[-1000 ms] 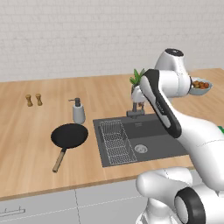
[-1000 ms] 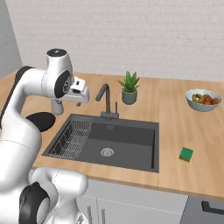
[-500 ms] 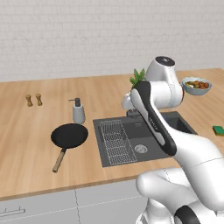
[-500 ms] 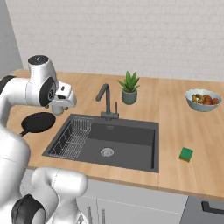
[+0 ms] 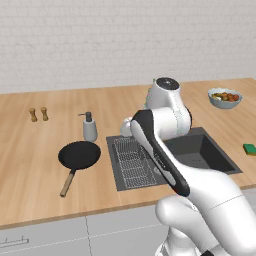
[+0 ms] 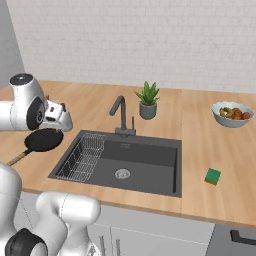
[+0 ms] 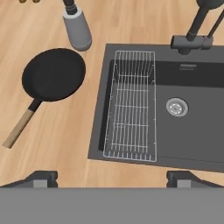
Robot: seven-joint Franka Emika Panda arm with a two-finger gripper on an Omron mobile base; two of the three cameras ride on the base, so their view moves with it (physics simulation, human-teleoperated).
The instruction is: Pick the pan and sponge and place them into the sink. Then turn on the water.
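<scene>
Showing sponge [image 6: 212, 176] beside sink [image 6: 150, 160], pan [image 7: 53, 76] under hand [image 7: 111, 177]

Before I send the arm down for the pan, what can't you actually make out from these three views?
- Gripper: in the hand view the bottom edge cuts off all but its two dark tips, wide apart; in the left base view the arm hides it.
- Pan: in the right base view the arm covers part of its rim and handle.
- Sink: in the left base view the arm hides the drain and faucet.
- Sponge: cut by the right edge there.
</scene>
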